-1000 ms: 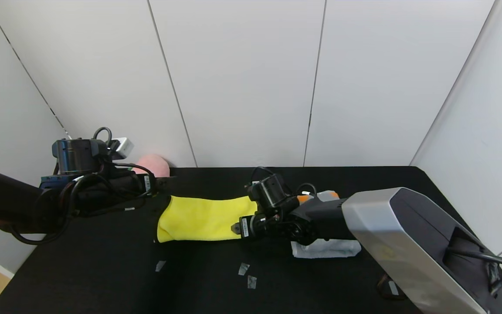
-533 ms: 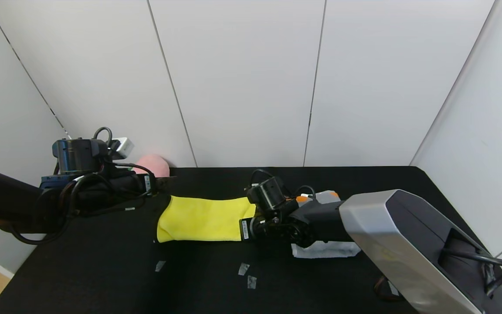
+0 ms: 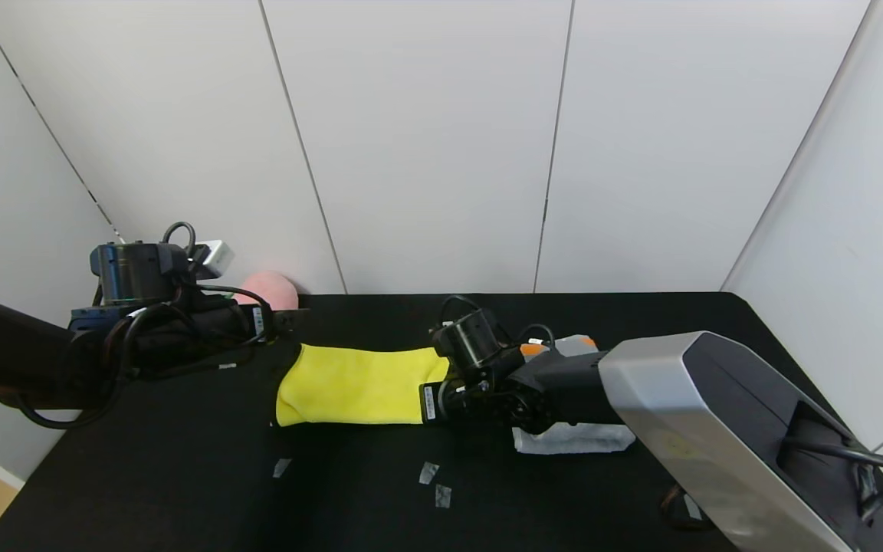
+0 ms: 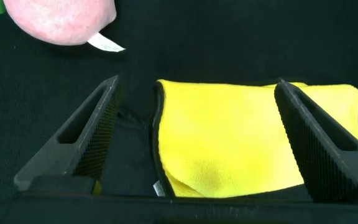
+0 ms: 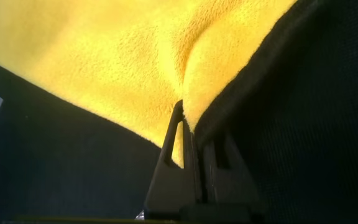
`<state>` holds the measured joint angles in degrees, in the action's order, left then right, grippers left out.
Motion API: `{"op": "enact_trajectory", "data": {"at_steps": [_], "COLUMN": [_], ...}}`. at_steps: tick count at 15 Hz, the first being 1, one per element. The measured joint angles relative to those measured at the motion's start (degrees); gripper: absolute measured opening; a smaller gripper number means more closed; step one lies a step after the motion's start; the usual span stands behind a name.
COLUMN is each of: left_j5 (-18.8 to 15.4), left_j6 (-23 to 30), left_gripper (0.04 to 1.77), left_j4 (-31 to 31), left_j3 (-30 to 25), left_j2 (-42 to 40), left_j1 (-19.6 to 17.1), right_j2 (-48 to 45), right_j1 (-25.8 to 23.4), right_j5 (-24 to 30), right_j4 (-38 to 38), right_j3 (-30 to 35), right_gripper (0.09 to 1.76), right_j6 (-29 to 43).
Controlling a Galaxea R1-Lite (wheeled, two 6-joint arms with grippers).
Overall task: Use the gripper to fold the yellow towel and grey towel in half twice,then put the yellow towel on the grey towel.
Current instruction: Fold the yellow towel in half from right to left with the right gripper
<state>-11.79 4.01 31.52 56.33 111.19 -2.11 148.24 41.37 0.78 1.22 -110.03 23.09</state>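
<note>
Right gripper (image 5: 188,134) pinches one yellow towel (image 3: 353,385); left gripper (image 4: 197,134) wide; one grey towel (image 3: 573,438)

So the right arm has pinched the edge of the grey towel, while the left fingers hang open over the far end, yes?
Not quite: the right gripper has pinched the yellow towel, as the right wrist view shows. The grey towel lies under that arm. The left gripper is open.

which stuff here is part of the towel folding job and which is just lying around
Job: yellow towel, pinched at its edge by the shut right gripper; grey towel, under the right arm; open left gripper.
Lying about: pink plush; tape scraps on the table.
</note>
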Motion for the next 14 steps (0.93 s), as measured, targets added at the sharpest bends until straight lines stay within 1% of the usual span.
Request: {"op": "enact_trajectory", "data": {"at_steps": [3,8,10,14], "left_j5": [0.00,0.00,0.00,0.00], "left_j6": [0.00,0.00,0.00,0.01], "left_gripper": [1.72,1.72,1.72,1.72], "left_j4": [0.00,0.00,0.00,0.00], "left_j3": [-0.09,-0.30,-0.39,-0.60], "left_j2": [0.02,-0.09,-0.20,-0.66], "left_j1": [0.02,0.24,0.35,0.62], "right_j2": [-1.68,-5.13,-6.51,-9.90], "right_j1": [-0.63,-3.45,-4.64,-7.45], "right_j5": [0.00,0.00,0.01,0.04], "right_j4": [0.11,3.27,3.32,3.29], "right_j3": [0.33,0.96,2.38,7.19], "right_gripper": [0.15,0.15,0.15,0.15], "right_j6": [0.04,-0.35,-0.54,-1.06]}}
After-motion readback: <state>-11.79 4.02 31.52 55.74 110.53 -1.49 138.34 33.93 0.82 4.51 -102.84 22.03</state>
